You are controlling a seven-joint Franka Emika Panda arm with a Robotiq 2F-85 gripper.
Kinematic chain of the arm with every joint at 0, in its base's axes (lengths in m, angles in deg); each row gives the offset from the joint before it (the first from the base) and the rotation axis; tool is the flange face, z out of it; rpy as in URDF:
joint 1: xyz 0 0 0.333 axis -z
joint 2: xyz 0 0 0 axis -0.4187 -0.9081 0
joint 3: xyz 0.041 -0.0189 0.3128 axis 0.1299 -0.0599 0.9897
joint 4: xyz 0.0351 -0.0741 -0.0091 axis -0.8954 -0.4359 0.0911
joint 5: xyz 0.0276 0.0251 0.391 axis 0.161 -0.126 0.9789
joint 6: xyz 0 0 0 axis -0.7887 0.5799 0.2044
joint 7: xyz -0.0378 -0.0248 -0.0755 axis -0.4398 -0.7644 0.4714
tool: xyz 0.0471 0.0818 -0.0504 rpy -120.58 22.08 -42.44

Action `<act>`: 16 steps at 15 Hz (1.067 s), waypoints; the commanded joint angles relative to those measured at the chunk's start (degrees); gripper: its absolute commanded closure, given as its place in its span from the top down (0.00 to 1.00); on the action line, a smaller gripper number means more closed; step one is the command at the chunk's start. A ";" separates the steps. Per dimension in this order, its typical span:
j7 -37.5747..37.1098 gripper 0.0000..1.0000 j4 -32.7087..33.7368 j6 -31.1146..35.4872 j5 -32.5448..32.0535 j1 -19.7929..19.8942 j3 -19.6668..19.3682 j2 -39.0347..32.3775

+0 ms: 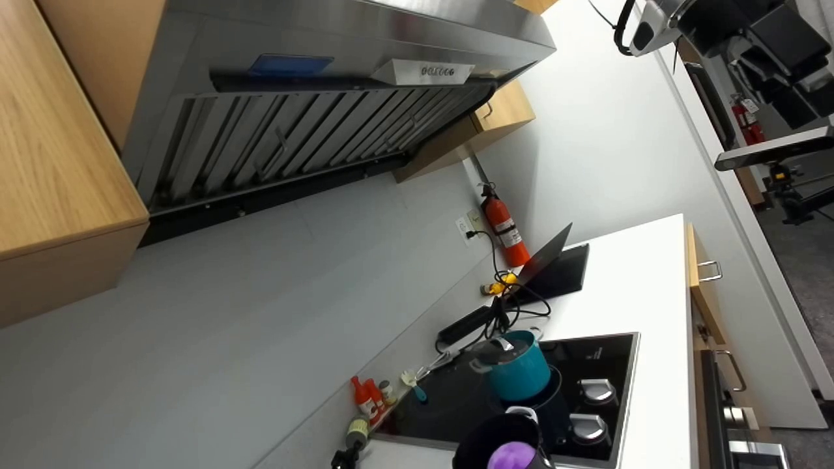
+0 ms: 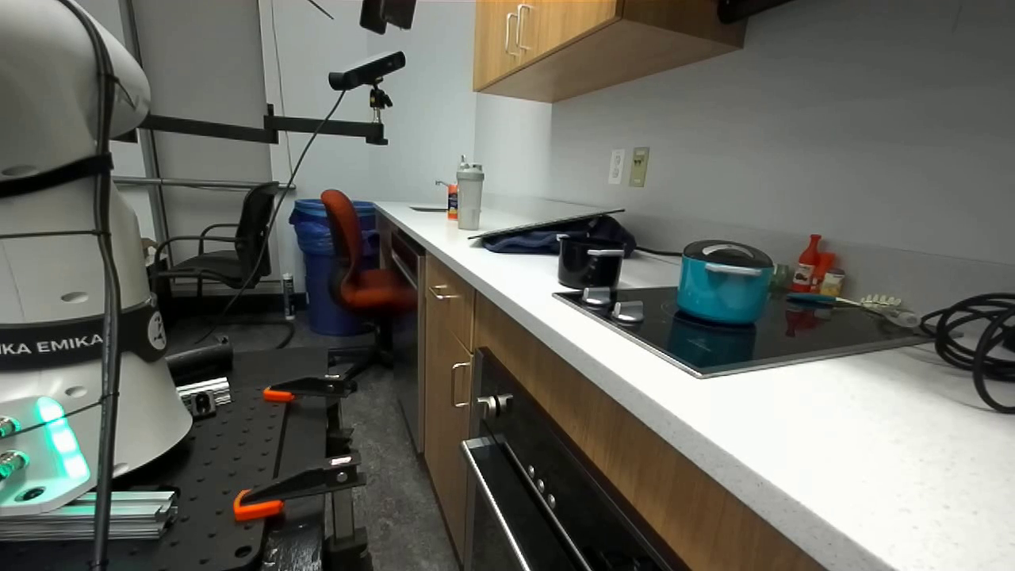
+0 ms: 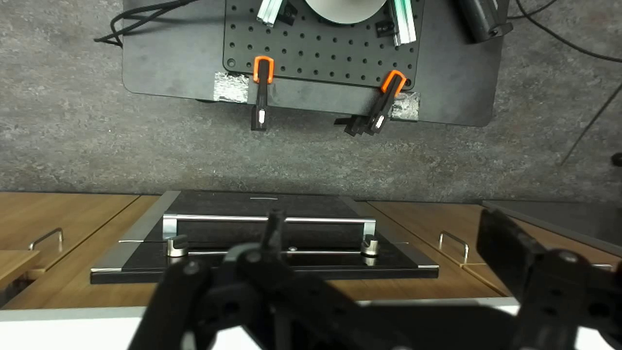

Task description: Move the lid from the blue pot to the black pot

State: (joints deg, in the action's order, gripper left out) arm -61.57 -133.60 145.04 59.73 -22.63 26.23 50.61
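Observation:
The blue pot (image 1: 520,374) stands on the black cooktop in both exterior views, here too (image 2: 724,289). The lid (image 2: 727,253), dark and glassy with a pale handle, sits on it; it also shows from above (image 1: 503,350). The black pot (image 2: 588,263) has no lid and stands on the white counter beside the cooktop. In an exterior view a purple thing (image 1: 512,456) shows in the black pot (image 1: 475,440). My gripper (image 3: 391,238) is open and empty, fingers wide apart. It is high and away from the pots (image 1: 791,94). The wrist view shows neither pot nor lid.
The cooktop (image 2: 801,345) has raised knobs (image 2: 629,311). Behind the blue pot are small bottles (image 2: 809,262) and a utensil (image 2: 856,303). Coiled cables (image 2: 983,341) lie at one end. A range hood (image 1: 313,124) overhangs the counter. The oven handle (image 3: 267,218) sticks out below.

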 commanded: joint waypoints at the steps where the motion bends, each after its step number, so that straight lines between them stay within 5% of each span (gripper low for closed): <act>1: 0.34 1.00 0.14 0.07 0.16 0.58 0.46 -0.31; 10: 0.33 1.00 -1.16 2.10 -2.62 -0.38 3.37 -4.06; 16: 0.31 1.00 -3.04 10.32 -1.64 -2.11 6.20 -7.56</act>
State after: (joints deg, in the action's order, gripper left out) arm -61.57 -136.07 151.20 58.01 -23.59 31.58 44.71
